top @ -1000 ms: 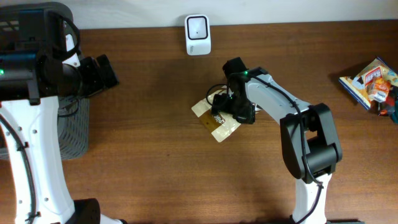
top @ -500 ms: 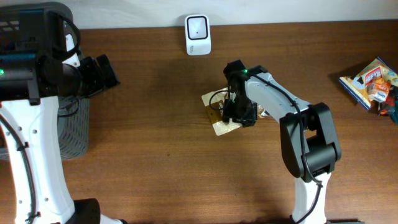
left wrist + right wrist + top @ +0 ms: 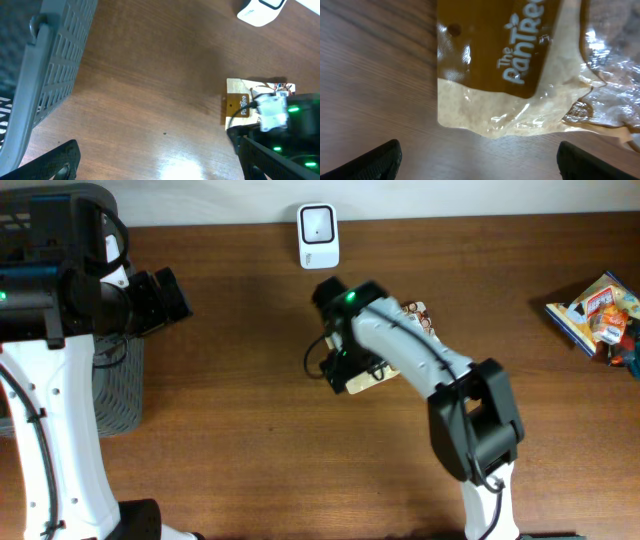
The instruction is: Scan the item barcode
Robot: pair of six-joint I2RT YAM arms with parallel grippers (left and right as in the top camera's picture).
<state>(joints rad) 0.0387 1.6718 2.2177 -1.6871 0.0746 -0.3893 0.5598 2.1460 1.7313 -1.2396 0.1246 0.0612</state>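
Brown packet (image 3: 490, 60) lettering legible from right wrist; overhead, right arm (image 3: 400, 350) overlaps it.

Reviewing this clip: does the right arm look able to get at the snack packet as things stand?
Probably yes. The right gripper hangs just over the snack packet, jaws wide open, with nothing between them and it; the packet lies flat on the table.

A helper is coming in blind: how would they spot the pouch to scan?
Find the white scanner at the table's far edge, then come toward the middle. The pouch lies flat under the right gripper. Unlike the bright packets at the right edge, it is tan with a brown, white-lettered band.
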